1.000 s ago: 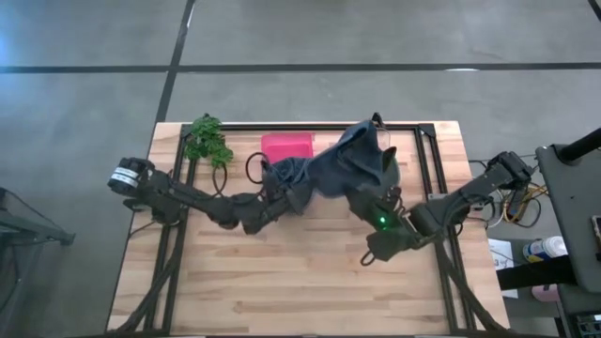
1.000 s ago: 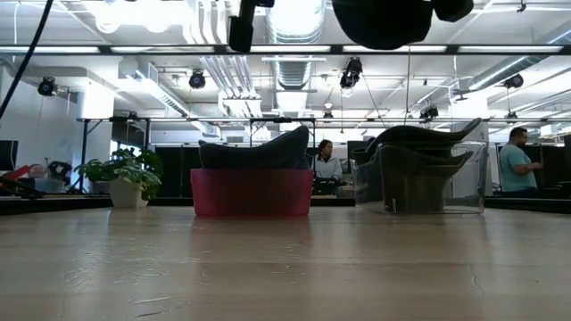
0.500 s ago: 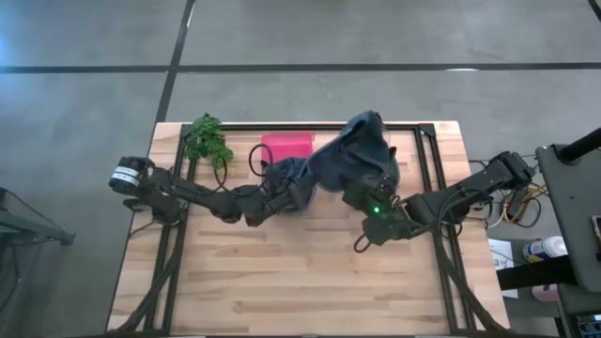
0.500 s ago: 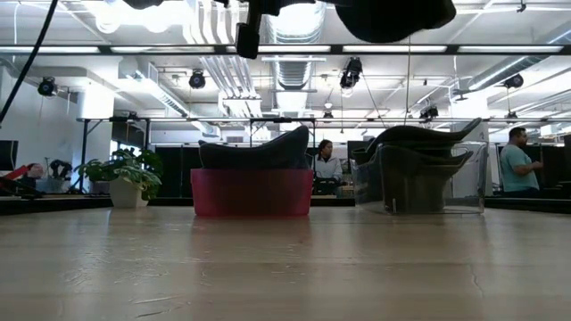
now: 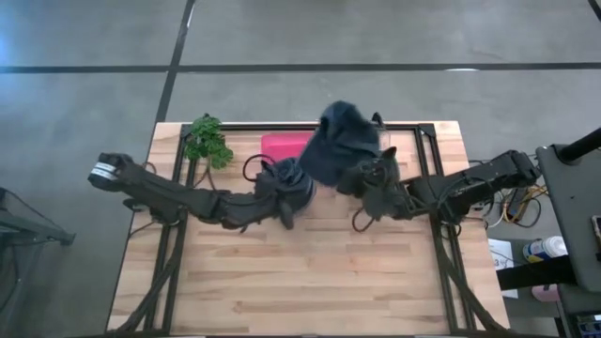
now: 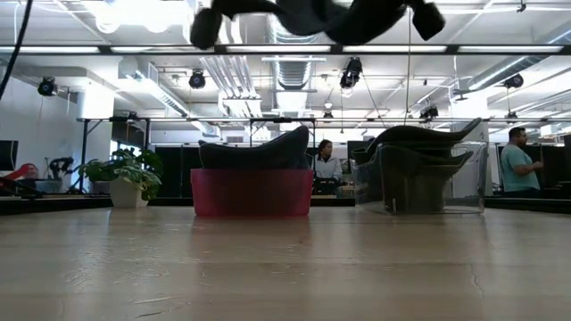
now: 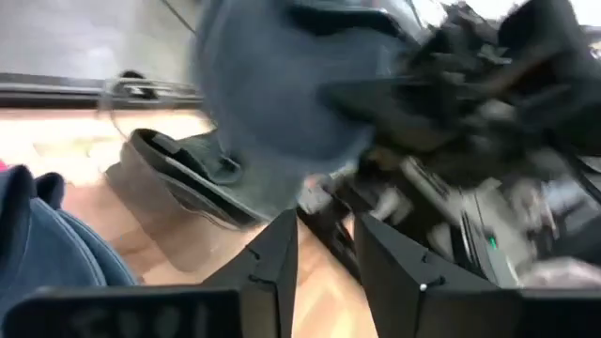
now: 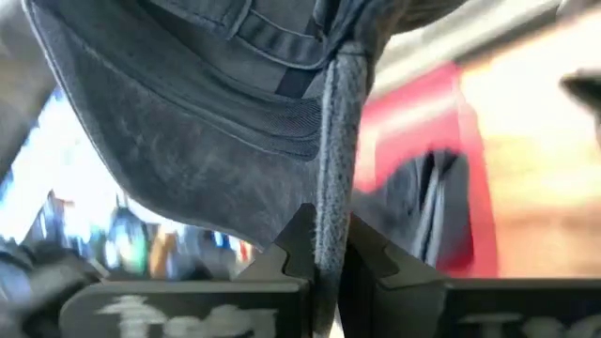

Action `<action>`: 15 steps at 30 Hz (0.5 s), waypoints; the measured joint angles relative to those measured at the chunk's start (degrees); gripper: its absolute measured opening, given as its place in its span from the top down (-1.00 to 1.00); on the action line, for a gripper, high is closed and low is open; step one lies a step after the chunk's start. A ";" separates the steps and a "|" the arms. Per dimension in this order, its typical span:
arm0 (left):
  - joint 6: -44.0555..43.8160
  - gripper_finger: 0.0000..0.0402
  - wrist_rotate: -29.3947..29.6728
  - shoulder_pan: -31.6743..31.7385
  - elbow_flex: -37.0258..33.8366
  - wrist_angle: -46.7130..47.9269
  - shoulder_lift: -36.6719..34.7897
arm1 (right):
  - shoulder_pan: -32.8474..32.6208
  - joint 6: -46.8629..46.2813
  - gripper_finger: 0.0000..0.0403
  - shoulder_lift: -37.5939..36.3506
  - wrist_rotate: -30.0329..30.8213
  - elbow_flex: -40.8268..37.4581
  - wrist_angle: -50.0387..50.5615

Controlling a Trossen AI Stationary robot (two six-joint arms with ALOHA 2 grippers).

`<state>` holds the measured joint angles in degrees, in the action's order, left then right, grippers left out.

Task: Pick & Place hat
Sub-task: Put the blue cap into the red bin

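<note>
A blue-grey bucket hat [image 5: 340,141] hangs in the air between the red bin [image 5: 285,143] and the clear bin [image 5: 413,148], high above the table; the low view shows it only at the top edge [image 6: 308,11]. My right gripper [image 5: 364,176] is shut on it, and its wrist view shows the brim [image 8: 235,122] up close. My left gripper [image 5: 285,208] hovers over the red bin's near side, open and holding nothing, with its fingers [image 7: 272,268] pointing toward the hat [image 7: 282,84]. Another blue hat lies in the red bin. My right gripper pinches the hat by the edge of its brim [image 8: 331,211], between the two fingers. The brim's stitched rim runs straight out from between the fingers. The hat is lifted clear of the table and both bins.
The red bin [image 6: 252,192] holds a dark blue hat [image 6: 254,150]. The clear bin [image 6: 419,183] holds stacked dark hats [image 6: 415,143]. A potted plant [image 5: 208,141] stands at the far left corner. A black frame [image 5: 432,188] runs round the table. People are in the room behind.
My right gripper has moved toward the far edge. The hat has swung up and bunched closer together. My left gripper has moved a little toward the near edge.
</note>
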<state>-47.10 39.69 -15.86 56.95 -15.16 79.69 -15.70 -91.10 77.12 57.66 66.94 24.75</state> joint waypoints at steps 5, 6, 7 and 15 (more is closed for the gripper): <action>7.13 0.47 -5.30 -6.67 0.00 12.38 -7.20 | 7.12 6.44 0.93 1.18 -21.11 0.01 -1.70; 8.51 0.47 -5.21 -8.80 0.00 15.21 -8.55 | 8.51 7.40 0.93 1.83 -24.21 -0.01 -2.03; 9.42 0.47 -4.45 -11.02 0.00 17.80 -9.71 | 10.12 8.57 0.93 2.54 -27.59 -0.03 -3.05; 5.10 0.47 12.31 -26.74 -0.04 30.67 -14.07 | 23.30 15.58 0.93 7.94 -50.95 1.30 -6.74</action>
<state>-42.01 52.00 -42.60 56.91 15.51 65.62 7.59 -75.52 85.06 6.72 68.24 18.02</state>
